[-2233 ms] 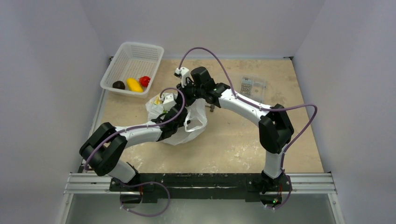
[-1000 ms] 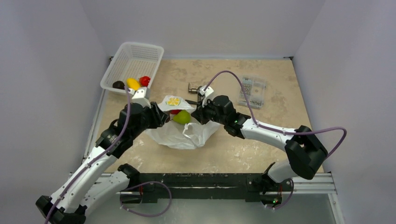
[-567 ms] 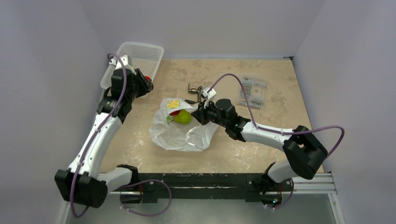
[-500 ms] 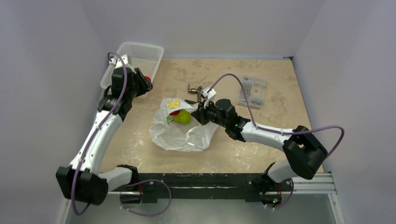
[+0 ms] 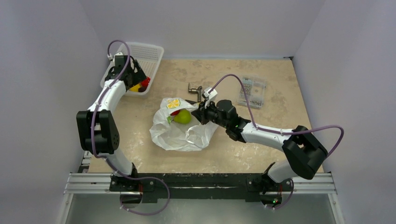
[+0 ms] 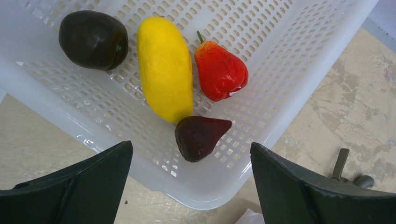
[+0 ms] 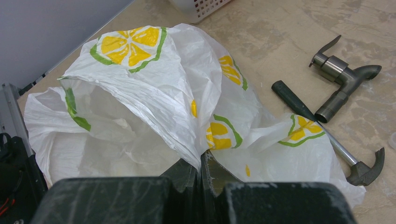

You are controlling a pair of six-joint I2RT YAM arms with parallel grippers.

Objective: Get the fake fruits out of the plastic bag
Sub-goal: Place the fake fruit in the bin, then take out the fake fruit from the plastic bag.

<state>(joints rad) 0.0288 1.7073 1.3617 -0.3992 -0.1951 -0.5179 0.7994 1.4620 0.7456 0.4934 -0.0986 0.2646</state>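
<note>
Four are out, lying in the basket (image 6: 299,51) at far left: brown fruit (image 6: 93,40), yellow fruit (image 6: 165,74), red fruit (image 6: 220,71), maroon fruit (image 6: 198,136). The left hand (image 6: 190,147) hangs released above them. The right hand (image 7: 201,163) is clenched on the bag (image 5: 182,136) on the tabletop (image 5: 261,93); a green fruit (image 5: 183,117) and something red (image 5: 175,112) are left inside.

Place: robot lab, a boxed-in test cell.
Enclosure: plain pale walls (image 5: 42,70) close the table in on the left, back and right.
Mounting: aluminium rail (image 5: 317,183) along the bottom of the frame, with left arm (image 5: 100,116) and right arm (image 5: 261,133) bolted to it.
Wiring: purple cables (image 5: 322,133) loop loose along both arms.
Surface: bare mottled beige tabletop (image 5: 224,158).
Props: toy fruits (image 6: 164,67) in a white mesh basket (image 5: 149,53) upper left, plastic bag (image 5: 180,135) centre, clear box of small parts (image 5: 252,87) upper right.
</note>
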